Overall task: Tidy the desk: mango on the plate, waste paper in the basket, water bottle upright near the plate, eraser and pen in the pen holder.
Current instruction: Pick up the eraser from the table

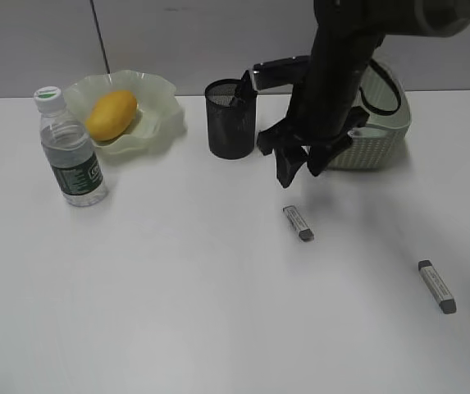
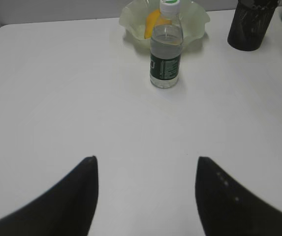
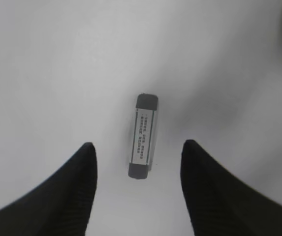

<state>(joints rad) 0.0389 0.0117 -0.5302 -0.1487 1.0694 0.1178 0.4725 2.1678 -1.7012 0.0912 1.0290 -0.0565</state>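
A grey-tipped eraser (image 1: 298, 222) with a white printed sleeve lies flat on the desk (image 1: 177, 312). My right gripper (image 1: 298, 176) hangs open just above it, and in the right wrist view the eraser (image 3: 144, 135) lies between the two fingers of that gripper (image 3: 138, 144), untouched. The mango (image 1: 111, 113) rests on the plate (image 1: 162, 97). Next to the plate the water bottle (image 1: 70, 148) stands upright. The black mesh pen holder (image 1: 231, 117) stands left of the basket (image 1: 378, 135). My left gripper (image 2: 146, 158) is open over bare desk, facing the water bottle (image 2: 166, 49). The waste paper and the pen are out of view.
A second similar eraser (image 1: 436, 286) lies near the desk's right front. My right arm (image 1: 341, 66) reaches down in front of the basket and partly hides it. The pen holder (image 2: 249, 24) shows at the top right of the left wrist view.
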